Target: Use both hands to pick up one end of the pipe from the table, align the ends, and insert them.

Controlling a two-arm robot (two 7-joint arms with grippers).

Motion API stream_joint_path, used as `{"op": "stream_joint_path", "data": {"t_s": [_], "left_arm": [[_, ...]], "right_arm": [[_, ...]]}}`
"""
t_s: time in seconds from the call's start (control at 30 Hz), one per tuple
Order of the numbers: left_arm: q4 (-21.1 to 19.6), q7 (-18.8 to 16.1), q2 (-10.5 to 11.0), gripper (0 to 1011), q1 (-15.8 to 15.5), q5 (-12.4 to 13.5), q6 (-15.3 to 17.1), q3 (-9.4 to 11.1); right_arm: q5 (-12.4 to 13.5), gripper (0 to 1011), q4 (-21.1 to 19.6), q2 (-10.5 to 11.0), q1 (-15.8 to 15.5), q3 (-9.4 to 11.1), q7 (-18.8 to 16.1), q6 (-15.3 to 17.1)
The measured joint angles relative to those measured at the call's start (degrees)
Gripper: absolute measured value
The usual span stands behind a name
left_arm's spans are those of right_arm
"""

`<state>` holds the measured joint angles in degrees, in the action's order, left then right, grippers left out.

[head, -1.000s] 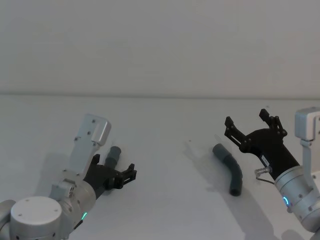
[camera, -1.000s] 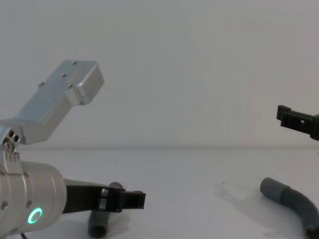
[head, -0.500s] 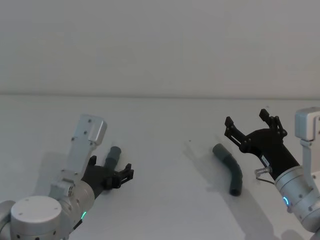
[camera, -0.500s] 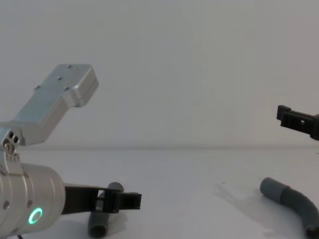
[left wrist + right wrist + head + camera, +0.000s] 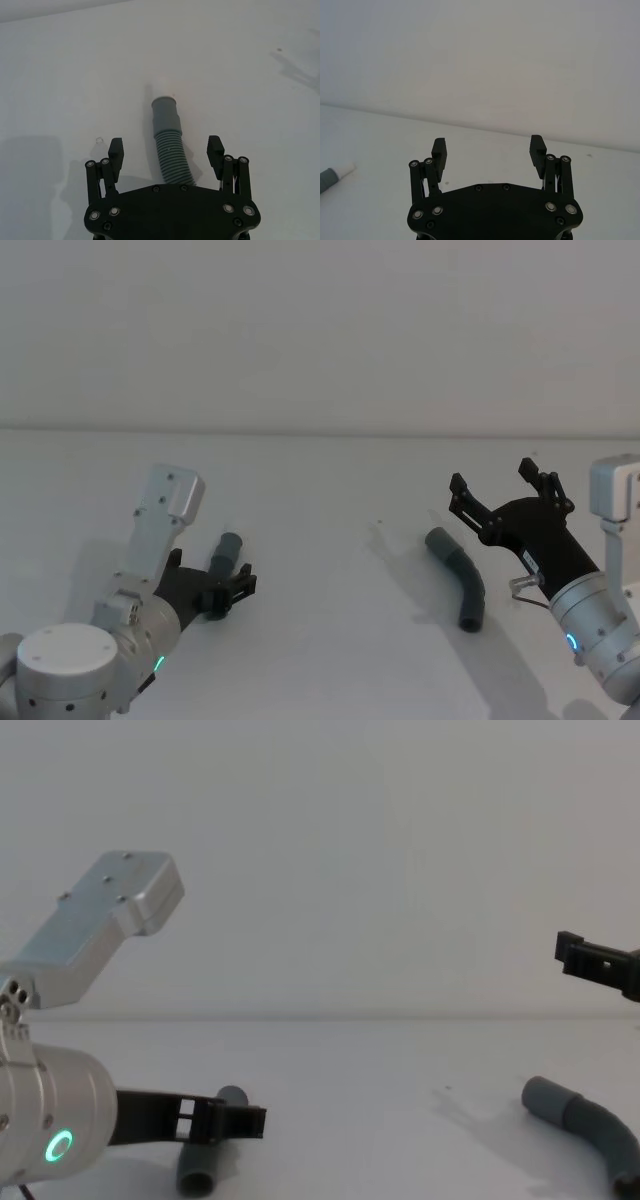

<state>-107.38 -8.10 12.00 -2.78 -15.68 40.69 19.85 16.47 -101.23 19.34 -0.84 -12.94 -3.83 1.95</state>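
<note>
- The step in hand looks like the first grasp: neither half of the pipe is lifted, and both lie flat on the table [image 5: 330, 660].
- The left gripper [image 5: 165, 144] is low over the table with its jaws spread wide. It straddles the ribbed part of the left pipe piece [image 5: 224, 552], with a gap on either side.
- That piece points away from the gripper, and its smooth grey cuff [image 5: 164, 112] and white tip [image 5: 162, 91] lie beyond the fingertips.
- The right gripper [image 5: 491, 477] hangs well above the table, its jaws also wide apart. The right pipe piece [image 5: 462, 580] lies curved below and just in front of it, untouched.
- The next move probably calls for the left jaws to close on the ribs just behind the cuff. The right gripper would then have to come down onto its own piece before the ends can be aligned.
</note>
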Motion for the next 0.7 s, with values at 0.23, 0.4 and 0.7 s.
{"op": "stream_joint_path", "data": {"t_s": [0.23,0.4,0.7], "left_arm": [[0.6,0.4,-0.2,1001,-0.4,0.1,0.3,-0.3],[1.3,1.0,-0.3,1001,-0.8,0.1,0.3,-0.5],[3.0,2.3,-0.5,1001,-2.0,0.1,0.3,-0.5]], "right_arm": [[0.0,1005,0.0,0.0,0.0,0.0,0.0,0.0],[0.0,1004,0.0,0.0,0.0,0.0,0.0,0.0],[0.0,1004,0.0,0.0,0.0,0.0,0.0,0.0]]}}
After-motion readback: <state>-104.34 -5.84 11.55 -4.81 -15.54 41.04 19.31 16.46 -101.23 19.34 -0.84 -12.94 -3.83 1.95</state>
